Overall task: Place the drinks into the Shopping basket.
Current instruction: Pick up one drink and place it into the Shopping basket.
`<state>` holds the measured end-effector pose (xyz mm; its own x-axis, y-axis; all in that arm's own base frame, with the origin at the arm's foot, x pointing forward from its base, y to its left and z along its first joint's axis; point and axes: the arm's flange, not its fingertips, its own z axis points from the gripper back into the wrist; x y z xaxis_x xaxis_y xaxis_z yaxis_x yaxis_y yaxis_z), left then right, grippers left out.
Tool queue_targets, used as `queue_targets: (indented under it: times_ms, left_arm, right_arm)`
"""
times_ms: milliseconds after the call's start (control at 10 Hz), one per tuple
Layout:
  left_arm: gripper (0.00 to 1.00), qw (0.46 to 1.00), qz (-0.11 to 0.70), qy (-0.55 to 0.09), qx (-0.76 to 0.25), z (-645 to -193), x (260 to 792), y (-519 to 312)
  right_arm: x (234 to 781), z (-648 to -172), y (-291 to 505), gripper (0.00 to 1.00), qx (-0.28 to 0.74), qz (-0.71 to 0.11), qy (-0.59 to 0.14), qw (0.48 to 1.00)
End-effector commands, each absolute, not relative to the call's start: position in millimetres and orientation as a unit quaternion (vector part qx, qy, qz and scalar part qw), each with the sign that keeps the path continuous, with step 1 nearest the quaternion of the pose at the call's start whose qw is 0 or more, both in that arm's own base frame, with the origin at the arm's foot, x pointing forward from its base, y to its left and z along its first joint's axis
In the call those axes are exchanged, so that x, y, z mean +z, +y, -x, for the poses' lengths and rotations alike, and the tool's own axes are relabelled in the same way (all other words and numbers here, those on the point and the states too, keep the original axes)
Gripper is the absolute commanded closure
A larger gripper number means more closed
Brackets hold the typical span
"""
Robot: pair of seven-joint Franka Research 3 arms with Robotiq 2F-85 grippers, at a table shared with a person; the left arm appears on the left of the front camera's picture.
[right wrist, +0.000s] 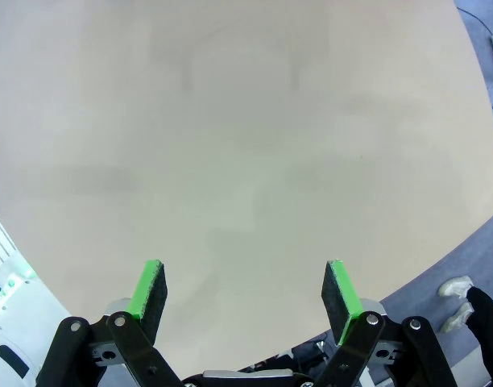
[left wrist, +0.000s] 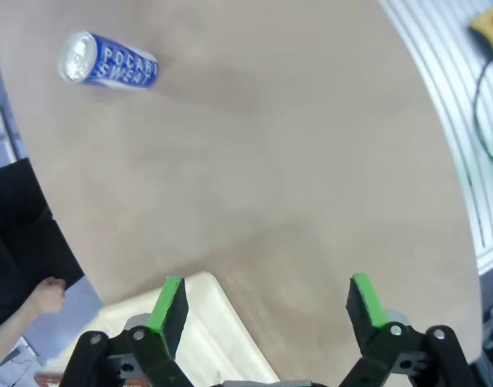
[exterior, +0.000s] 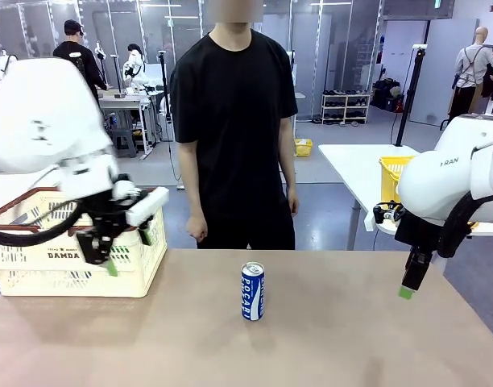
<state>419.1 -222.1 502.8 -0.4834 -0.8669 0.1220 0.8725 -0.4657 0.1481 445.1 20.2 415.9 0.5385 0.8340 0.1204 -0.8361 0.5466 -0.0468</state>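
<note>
Front view: a blue and white can (exterior: 252, 291) stands upright mid-table, well in from the far edge. The left gripper (exterior: 126, 251), jaws apart and empty, hangs beside the basket (exterior: 65, 274), slightly nearer the can than the equally open right gripper (exterior: 408, 286).

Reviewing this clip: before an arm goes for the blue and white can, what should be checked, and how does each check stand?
1. Blue and white can upright and free on the table: ok.
2. Left gripper open and empty: ok.
3. Right gripper open and empty: ok.
4. Shopping basket on the table, open top: ok.
5. The person's hand away from the can: ok.
6. Green cans already in the basket: cannot tell, the left arm blocks the inside.
</note>
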Motion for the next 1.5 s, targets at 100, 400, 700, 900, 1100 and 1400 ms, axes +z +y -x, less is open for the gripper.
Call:
queue_targets:
  times_ms: [100, 400, 700, 900, 1100, 1400]
  left_arm:
    - [0.00, 0.534, 0.008, -0.091, -0.840, -456, 492, -281]
    - [0.00, 0.535, -0.030, -0.094, -0.839, -466, 489, -294]
    - [0.00, 0.528, 0.012, -0.092, -0.844, -459, 480, -295]
    - [0.00, 0.528, 0.012, -0.092, -0.844, -459, 480, -295]
    - [0.00, 0.528, 0.004, -0.091, -0.844, -462, 480, -298]
    - [0.00, 0.523, 0.018, -0.085, -0.848, -475, 468, -347]
  right_arm:
    - [416, -445, 19, 0.03, 0.477, -0.008, -0.062, 0.877]
    - [416, -445, 19, 0.03, 0.477, -0.008, -0.062, 0.877]
    - [416, -445, 19, 0.03, 0.477, -0.008, -0.062, 0.877]
    - [416, -445, 19, 0.03, 0.477, -0.008, -0.062, 0.877]
    - [416, -445, 19, 0.03, 0.477, -0.008, -0.062, 0.877]
    - [416, -445, 19, 0.03, 0.477, -0.008, -0.062, 0.877]
